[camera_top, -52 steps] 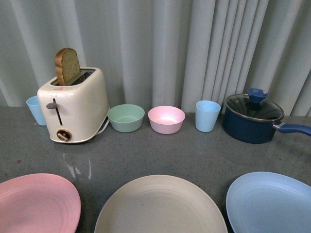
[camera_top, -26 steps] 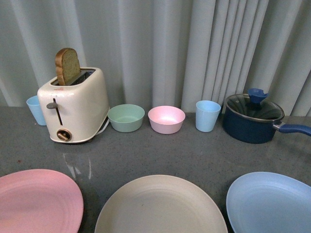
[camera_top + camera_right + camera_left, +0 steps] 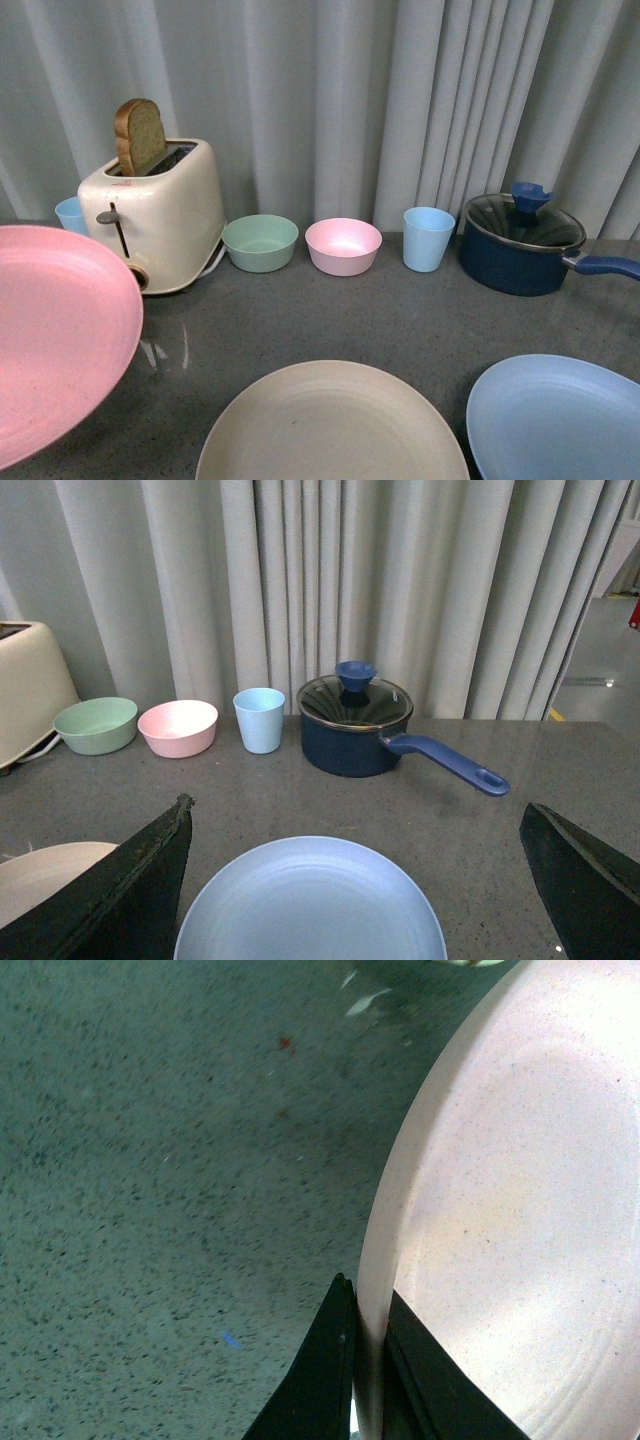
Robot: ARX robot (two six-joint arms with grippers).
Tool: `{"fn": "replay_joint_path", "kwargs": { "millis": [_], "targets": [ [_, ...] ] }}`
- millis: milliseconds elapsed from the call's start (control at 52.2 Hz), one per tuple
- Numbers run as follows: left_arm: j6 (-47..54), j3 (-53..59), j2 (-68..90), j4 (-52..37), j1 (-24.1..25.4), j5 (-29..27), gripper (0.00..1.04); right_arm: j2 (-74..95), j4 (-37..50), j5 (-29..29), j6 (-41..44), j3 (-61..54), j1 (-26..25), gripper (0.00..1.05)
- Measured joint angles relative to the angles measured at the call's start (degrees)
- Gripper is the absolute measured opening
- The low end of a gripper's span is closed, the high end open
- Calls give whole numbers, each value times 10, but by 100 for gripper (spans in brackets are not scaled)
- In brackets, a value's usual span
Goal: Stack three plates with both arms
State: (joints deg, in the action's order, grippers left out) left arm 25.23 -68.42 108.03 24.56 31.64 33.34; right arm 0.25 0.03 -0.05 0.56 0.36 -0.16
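Observation:
The pink plate [image 3: 55, 335] is lifted and tilted at the left of the front view, off the counter. My left gripper [image 3: 368, 1345] is shut on the pink plate's rim [image 3: 375, 1260]; its face [image 3: 520, 1210] fills the right part of the left wrist view. The beige plate [image 3: 330, 425] lies flat at front centre. The light blue plate [image 3: 555, 420] lies flat at front right and shows in the right wrist view [image 3: 310, 905]. My right gripper [image 3: 355, 880] is open above the blue plate, fingers wide apart. Neither arm shows in the front view.
A cream toaster [image 3: 160, 215] with a bread slice stands back left. A green bowl [image 3: 260, 242], a pink bowl [image 3: 343, 245], a blue cup [image 3: 428, 238] and a dark blue lidded saucepan [image 3: 520, 245] line the back by the curtain. A second blue cup [image 3: 68, 213] is behind the toaster.
The pink plate has risen off the counter and tilted up, now covering part of the toaster's front. The beige and blue plates have not moved.

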Motion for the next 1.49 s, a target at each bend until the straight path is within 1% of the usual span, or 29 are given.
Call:
{"fn": "replay_joint_path", "kwargs": {
  "millis": [96, 249, 326, 345, 440, 517, 651, 728, 938, 1053, 1264, 1494],
  "targets": [
    [2, 17, -38, 12, -28, 7, 4, 0, 0, 0, 0, 0, 0, 97],
    [-6, 96, -95, -3, -120, 14, 4, 0, 0, 0, 0, 0, 0, 97],
    [-36, 138, -105, -43, -190, 7, 4, 0, 0, 0, 0, 0, 0, 97],
    [-51, 147, -103, -60, -214, 1, 4, 0, 0, 0, 0, 0, 0, 97],
    [-99, 155, -83, -107, -282, -20, 4, 0, 0, 0, 0, 0, 0, 97],
    [-135, 155, -65, -133, -323, -34, 4, 0, 0, 0, 0, 0, 0, 97],
    [-179, 149, -36, -153, -373, -51, 4, 0, 0, 0, 0, 0, 0, 97],
    [-188, 141, -22, -156, -388, -56, 4, 0, 0, 0, 0, 0, 0, 97],
    [-215, 132, -3, -163, -402, -64, 4, 0, 0, 0, 0, 0, 0, 97],
    [-230, 124, 3, -167, -414, -82, 4, 0, 0, 0, 0, 0, 0, 97],
    [-240, 107, 21, -169, -438, -93, 4, 0, 0, 0, 0, 0, 0, 97],
    [-239, 90, 33, -164, -444, -109, 4, 0, 0, 0, 0, 0, 0, 97]
  ]
}}
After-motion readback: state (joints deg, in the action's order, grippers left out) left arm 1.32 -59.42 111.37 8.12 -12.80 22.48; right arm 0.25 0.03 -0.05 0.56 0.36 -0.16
